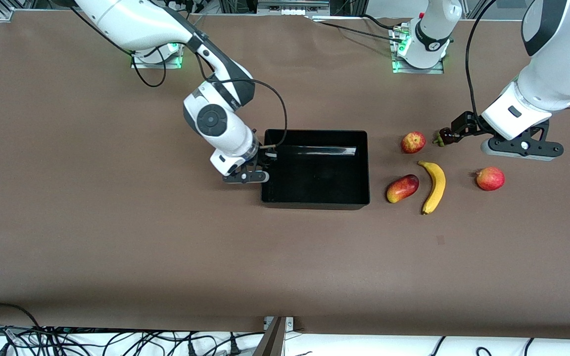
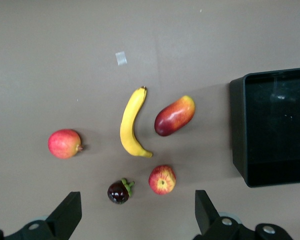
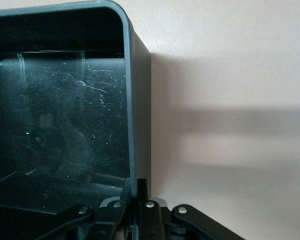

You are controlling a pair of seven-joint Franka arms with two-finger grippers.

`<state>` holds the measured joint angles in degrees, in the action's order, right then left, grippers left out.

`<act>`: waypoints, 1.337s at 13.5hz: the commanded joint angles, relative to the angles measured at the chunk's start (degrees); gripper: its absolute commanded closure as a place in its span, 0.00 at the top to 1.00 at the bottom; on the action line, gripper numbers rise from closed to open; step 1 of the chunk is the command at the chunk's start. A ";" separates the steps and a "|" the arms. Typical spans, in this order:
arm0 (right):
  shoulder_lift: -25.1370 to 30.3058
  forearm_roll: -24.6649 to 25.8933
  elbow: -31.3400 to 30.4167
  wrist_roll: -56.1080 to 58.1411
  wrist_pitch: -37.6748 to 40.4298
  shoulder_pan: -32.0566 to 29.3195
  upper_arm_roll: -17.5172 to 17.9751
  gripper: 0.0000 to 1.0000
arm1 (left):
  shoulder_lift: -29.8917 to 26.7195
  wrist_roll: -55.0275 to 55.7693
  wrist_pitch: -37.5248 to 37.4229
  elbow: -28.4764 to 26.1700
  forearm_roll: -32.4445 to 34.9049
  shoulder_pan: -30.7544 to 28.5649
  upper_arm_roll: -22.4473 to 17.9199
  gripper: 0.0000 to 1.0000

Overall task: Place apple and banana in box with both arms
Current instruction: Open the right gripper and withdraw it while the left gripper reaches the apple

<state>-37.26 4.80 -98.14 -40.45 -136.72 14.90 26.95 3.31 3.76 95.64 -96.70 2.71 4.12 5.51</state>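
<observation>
The right gripper (image 1: 265, 160) sits at centre frame in the front view, fingers pinched tight on the wall of the box (image 1: 314, 203) at the right arm's end; the right wrist view shows that rim (image 3: 131, 125) running straight down into the clamped fingers. The box is glossy black, low-walled, with nothing in it.

Over at the right of the frame, the left gripper (image 1: 521, 148) hangs above the table just beside the fruit, its fingers (image 2: 67, 212) spread wide apart in the left wrist view. The apple (image 1: 413, 142), red with pale yellow patches, lies right of centre, a dark mangosteen (image 1: 444, 137) beside it. The banana (image 1: 434, 186), curved and yellow, lies lower, between an oval red-yellow fruit (image 1: 402, 188) and a plainer red fruit (image 1: 490, 178). The left arm bends down from the upper right corner.
</observation>
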 commanded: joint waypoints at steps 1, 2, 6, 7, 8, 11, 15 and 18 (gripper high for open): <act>-1.67 1.09 2.07 -0.94 -1.18 0.47 0.47 0.00 | 3.01 -0.42 -2.73 1.07 -0.07 0.45 -0.15 1.00; -1.94 1.26 2.07 -0.94 -1.62 1.00 0.38 0.00 | 4.84 0.02 -3.43 1.07 -0.07 0.45 -0.15 1.00; -2.73 3.37 2.07 -1.47 -2.15 1.36 0.38 0.00 | 11.88 -0.24 -7.83 0.29 -0.07 0.18 -0.24 1.00; -2.73 3.46 2.07 -1.56 -2.15 1.19 0.47 0.73 | 14.76 -0.24 -7.14 0.46 -0.07 0.18 -0.24 1.00; -2.39 3.55 2.16 -1.39 -2.15 1.10 0.38 1.00 | 16.62 -0.24 -5.13 0.46 -0.07 0.10 -0.24 1.00; -0.19 4.25 7.15 -0.42 3.61 -0.04 0.30 1.00 | 15.95 0.37 -0.28 -3.57 -0.25 -1.48 -0.32 1.00; 5.07 5.31 17.27 7.54 21.28 -7.93 0.47 1.00 | 8.84 8.44 12.59 -19.79 -0.60 -2.54 -0.33 1.00; 13.50 4.69 17.19 14.51 31.91 -15.50 1.35 1.00 | 6.71 10.99 27.37 -32.03 -0.60 -2.72 -0.24 1.00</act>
<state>-29.23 9.57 -79.43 -28.86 -110.86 3.38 26.89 14.43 12.27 114.78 -118.71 2.71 1.45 5.22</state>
